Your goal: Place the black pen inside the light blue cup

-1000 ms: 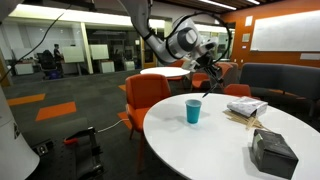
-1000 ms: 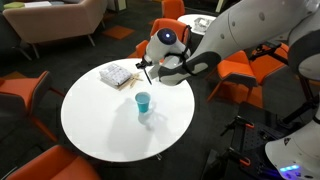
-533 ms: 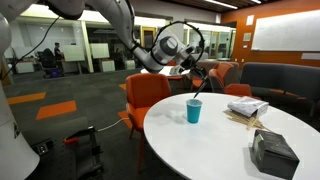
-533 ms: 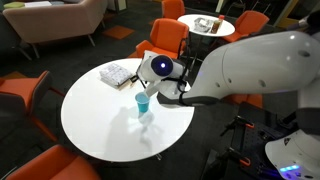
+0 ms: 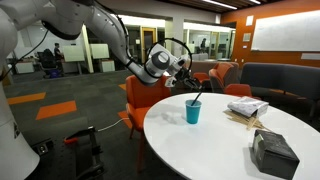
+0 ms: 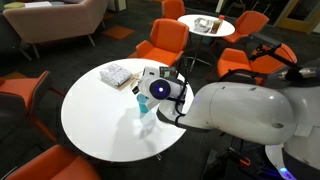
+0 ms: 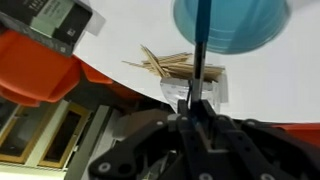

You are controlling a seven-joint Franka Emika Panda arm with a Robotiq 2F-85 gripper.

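Observation:
The light blue cup [image 5: 193,111] stands on the round white table [image 5: 215,145], near its middle; it also shows in an exterior view [image 6: 145,104] and at the top of the wrist view [image 7: 232,24]. My gripper [image 7: 196,104] is shut on the black pen [image 7: 199,50], which points from the jaws toward the cup's rim. In an exterior view the gripper [image 5: 193,85] hangs just above the cup with the pen [image 5: 198,91] slanting down to it. The pen's tip is inside the cup.
A bundle of pale wooden sticks [image 7: 175,63] and a clear packet [image 5: 246,107] lie on the table. A dark grey box [image 5: 272,152] sits near the table's front. Orange chairs [image 6: 168,43] ring the table.
The arm has shifted a little sideways with the pen in its jaws. The gripper now sits directly over the cup, lower than before.

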